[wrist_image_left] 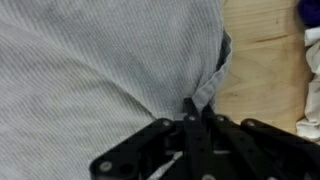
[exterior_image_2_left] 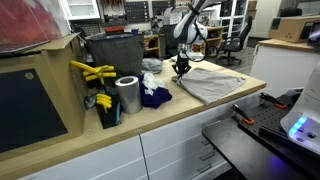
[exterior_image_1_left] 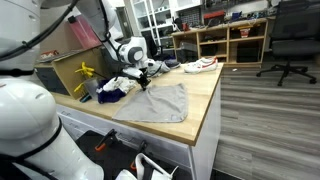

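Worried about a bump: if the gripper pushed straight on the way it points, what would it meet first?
The gripper points down: first the grey cloth it pinches, then likely the wooden tabletop beneath.

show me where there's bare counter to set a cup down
A bare wood strip lies between the grey cloth and the counter edge. It is crowded beside the gripper: blue rag, metal can, yellow tools.

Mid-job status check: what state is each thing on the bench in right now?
gripper: shut, pinching the edge of the gray cloth.
gray cloth: spread mostly flat, edge puckered at the pinch.
dark blue cloth: crumpled in a heap.
silver roll: standing on end.
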Controlling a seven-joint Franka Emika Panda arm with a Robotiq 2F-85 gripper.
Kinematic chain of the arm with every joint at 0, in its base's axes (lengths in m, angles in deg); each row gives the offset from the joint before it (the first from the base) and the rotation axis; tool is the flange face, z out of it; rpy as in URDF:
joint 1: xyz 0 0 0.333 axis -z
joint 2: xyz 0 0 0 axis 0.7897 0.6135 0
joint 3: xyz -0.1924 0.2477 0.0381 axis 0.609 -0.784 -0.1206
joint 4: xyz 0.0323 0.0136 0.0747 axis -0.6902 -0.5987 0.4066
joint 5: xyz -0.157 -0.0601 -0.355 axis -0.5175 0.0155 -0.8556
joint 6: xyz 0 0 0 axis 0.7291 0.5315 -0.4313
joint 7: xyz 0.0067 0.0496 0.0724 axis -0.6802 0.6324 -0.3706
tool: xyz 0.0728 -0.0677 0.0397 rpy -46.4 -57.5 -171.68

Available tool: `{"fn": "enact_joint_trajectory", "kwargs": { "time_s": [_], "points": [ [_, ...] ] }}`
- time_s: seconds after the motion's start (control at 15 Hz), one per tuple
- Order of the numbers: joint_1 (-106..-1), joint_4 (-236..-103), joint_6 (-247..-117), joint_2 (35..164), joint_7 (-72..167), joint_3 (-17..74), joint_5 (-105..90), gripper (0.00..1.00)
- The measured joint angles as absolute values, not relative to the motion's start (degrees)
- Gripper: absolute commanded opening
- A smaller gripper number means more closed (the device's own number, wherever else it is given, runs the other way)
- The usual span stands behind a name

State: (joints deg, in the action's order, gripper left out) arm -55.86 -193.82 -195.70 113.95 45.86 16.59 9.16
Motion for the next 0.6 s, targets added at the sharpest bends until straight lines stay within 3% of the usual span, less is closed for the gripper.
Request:
{"fn": "enact_joint_trajectory", "kwargs": {
  "time_s": [0.6],
  "points": [
    [-57.2, -188.6, -195.5, 117.7, 45.8, 17.6, 7.3, 0.02]
  ]
}}
